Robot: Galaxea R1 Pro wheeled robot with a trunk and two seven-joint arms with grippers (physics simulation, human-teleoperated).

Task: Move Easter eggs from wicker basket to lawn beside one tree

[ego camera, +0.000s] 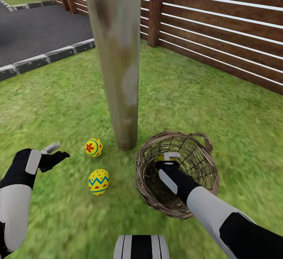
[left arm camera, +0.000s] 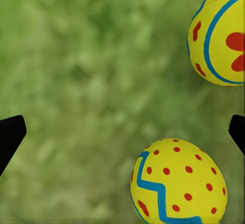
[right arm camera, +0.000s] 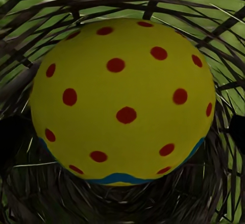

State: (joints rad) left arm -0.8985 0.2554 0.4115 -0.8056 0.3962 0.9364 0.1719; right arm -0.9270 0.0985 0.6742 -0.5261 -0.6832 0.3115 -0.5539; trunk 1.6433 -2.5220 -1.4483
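Two yellow Easter eggs lie on the lawn [ego camera: 59, 101] left of the tree trunk [ego camera: 118, 62]: one with a red flower mark [ego camera: 94, 147], one with a blue zigzag [ego camera: 98, 181]. My left gripper [ego camera: 55, 152] hovers open just left of them; the left wrist view has both eggs [left arm camera: 219, 35] [left arm camera: 178, 183] in its right half. The wicker basket [ego camera: 143, 180] stands right of the trunk. My right gripper [ego camera: 168, 160] is down inside it, open, fingers either side of the third egg [right arm camera: 122, 101], not touching it. A sliver of that egg [ego camera: 160, 158] shows beside the gripper.
A brown slatted fence [ego camera: 220, 26] runs along the back right. A dark paved driveway [ego camera: 35, 30] with a stone kerb [ego camera: 47, 56] lies at the back left. Open grass stretches right of the basket and in front of me.
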